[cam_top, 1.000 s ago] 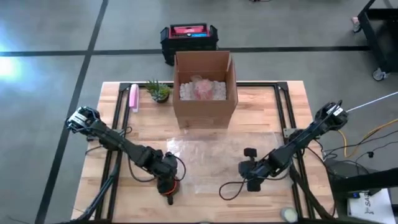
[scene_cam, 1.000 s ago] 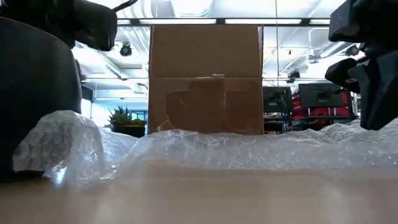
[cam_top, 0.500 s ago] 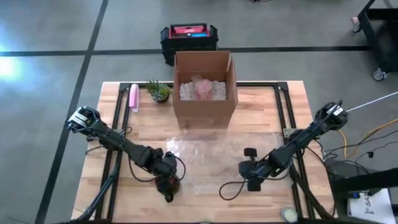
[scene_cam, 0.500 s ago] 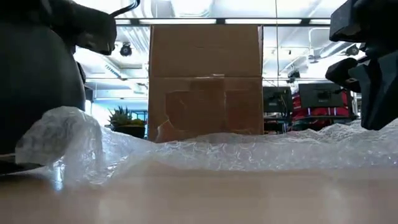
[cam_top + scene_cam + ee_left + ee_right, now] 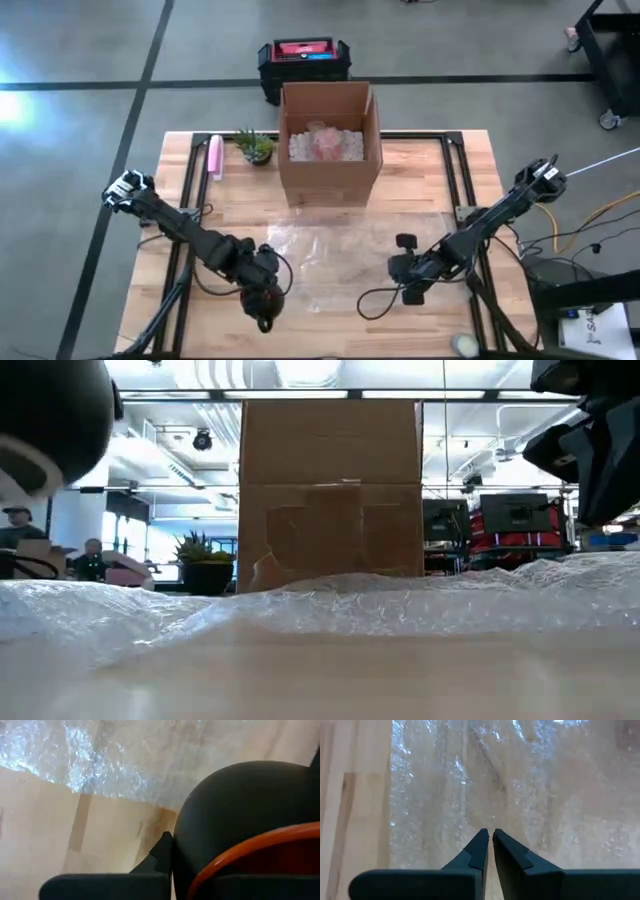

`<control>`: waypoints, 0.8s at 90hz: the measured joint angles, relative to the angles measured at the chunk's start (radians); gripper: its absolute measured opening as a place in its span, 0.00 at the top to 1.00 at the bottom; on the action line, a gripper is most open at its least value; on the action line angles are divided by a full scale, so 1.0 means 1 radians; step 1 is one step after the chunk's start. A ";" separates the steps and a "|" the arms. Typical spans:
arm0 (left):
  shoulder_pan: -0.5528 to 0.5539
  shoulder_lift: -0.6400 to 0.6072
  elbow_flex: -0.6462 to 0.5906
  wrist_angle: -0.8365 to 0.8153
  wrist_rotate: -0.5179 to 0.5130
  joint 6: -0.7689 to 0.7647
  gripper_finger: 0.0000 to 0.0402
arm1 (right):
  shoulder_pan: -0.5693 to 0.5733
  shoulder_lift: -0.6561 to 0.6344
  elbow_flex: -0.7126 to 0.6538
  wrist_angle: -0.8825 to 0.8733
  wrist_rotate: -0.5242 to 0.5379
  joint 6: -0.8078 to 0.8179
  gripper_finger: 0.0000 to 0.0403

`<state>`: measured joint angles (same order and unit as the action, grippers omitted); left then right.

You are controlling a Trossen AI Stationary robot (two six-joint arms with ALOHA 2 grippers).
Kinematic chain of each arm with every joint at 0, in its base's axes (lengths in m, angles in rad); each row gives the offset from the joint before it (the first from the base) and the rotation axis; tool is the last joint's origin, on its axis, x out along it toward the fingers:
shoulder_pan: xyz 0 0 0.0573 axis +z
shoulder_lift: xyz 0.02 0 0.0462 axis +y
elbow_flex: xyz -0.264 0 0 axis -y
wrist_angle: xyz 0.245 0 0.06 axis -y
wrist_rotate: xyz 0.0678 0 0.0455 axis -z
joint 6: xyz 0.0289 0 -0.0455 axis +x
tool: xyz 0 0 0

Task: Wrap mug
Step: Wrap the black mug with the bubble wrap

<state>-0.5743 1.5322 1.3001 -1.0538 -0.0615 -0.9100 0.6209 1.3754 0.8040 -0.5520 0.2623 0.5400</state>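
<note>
- Our left gripper (image 5: 265,308) holds the dark mug (image 5: 250,820) with the orange rim, fingers closed on it, near the front left corner of the bubble wrap (image 5: 345,260).
- Our right gripper (image 5: 489,845) hovers over the wrap's right side, fingers nearly together and holding nothing.
- If we set the mug too near the edge, we judge the wrap may not fold over it.
- The light wrap may slide on the table (image 5: 470,160) when pulled.
- The cardboard box (image 5: 330,145) stands behind.
</note>
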 joint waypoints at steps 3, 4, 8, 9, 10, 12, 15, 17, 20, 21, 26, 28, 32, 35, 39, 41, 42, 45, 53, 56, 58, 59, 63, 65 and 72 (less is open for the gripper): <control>-0.004 -0.003 0.012 0.002 -0.012 0.000 1.00 | 0.000 -0.001 0.000 -0.007 0.000 0.000 0.97; -0.006 -0.004 0.017 0.003 -0.018 0.000 1.00 | 0.000 -0.001 0.000 -0.010 0.000 0.001 0.97; -0.009 -0.005 0.031 0.007 -0.046 0.000 1.00 | 0.000 -0.001 0.000 -0.024 0.000 0.010 0.97; -0.010 -0.005 0.034 0.009 -0.053 0.000 1.00 | 0.000 -0.001 0.000 -0.028 0.000 0.014 0.97; -0.010 -0.005 0.036 0.012 -0.060 0.001 1.00 | 0.000 -0.001 0.000 -0.033 0.000 0.016 0.97; -0.009 -0.004 0.040 0.016 -0.071 0.004 1.00 | 0.000 -0.001 0.000 -0.039 0.000 0.020 0.97; -0.009 -0.003 0.045 0.027 -0.087 0.013 1.00 | 0.000 -0.001 0.000 -0.042 0.000 0.025 0.97; -0.009 -0.002 0.046 0.037 -0.100 0.018 1.00 | 0.000 -0.001 0.000 -0.044 0.000 0.025 0.97; -0.008 -0.001 0.047 0.056 -0.115 0.028 1.00 | 0.000 -0.001 0.000 -0.050 0.000 0.025 0.97; -0.006 0.000 0.047 0.063 -0.119 0.032 1.00 | 0.000 -0.001 0.000 -0.052 0.000 0.025 0.97; 0.000 0.000 0.041 0.116 -0.143 0.060 1.00 | 0.000 -0.001 0.000 -0.053 0.000 0.026 0.97; 0.004 0.000 0.037 0.142 -0.155 0.068 1.00 | 0.000 -0.001 0.000 -0.051 0.000 0.026 0.97; 0.012 0.000 0.022 0.193 -0.168 0.090 1.00 | 0.000 -0.001 0.000 -0.051 0.000 0.026 0.97; 0.021 0.000 0.009 0.233 -0.169 0.110 1.00 | 0.000 -0.001 0.000 -0.051 0.000 0.026 0.97; 0.035 0.001 -0.011 0.289 -0.171 0.136 1.00 | 0.000 -0.001 0.000 -0.050 0.000 0.026 0.97; 0.041 0.002 -0.021 0.319 -0.176 0.148 1.00 | 0.000 -0.001 0.000 -0.049 0.000 0.026 0.97; 0.045 0.002 -0.025 0.334 -0.179 0.154 1.00 | 0.000 -0.001 0.000 -0.050 0.000 0.026 0.97; 0.055 0.005 -0.038 0.378 -0.185 0.168 1.00 | 0.000 -0.001 0.000 -0.050 0.000 0.027 0.97; 0.085 0.019 -0.059 0.484 -0.190 0.214 1.00 | 0.000 -0.001 0.000 -0.049 0.000 0.034 0.97; 0.093 0.027 -0.064 0.514 -0.192 0.231 1.00 | 0.000 0.000 0.000 -0.049 0.000 0.039 0.97; 0.099 0.035 -0.065 0.529 -0.194 0.244 1.00 | 0.000 0.001 -0.001 -0.045 0.001 0.042 0.97; 0.102 0.039 -0.066 0.536 -0.194 0.249 1.00 | 0.000 0.002 -0.002 -0.042 0.001 0.044 0.97; 0.113 0.061 -0.067 0.561 -0.196 0.269 1.00 | 0.000 0.008 -0.004 -0.034 0.001 0.051 0.97; 0.117 0.072 -0.067 0.573 -0.196 0.276 1.00 | 0.000 0.011 -0.005 -0.032 0.001 0.053 0.97; 0.132 0.116 -0.067 0.596 -0.194 0.292 1.00 | 0.000 0.035 -0.005 -0.013 0.001 0.061 0.97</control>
<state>-0.4427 1.6481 1.2329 -0.4576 -0.2559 -0.6179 0.6212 1.4100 0.7986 -0.5646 0.2631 0.6011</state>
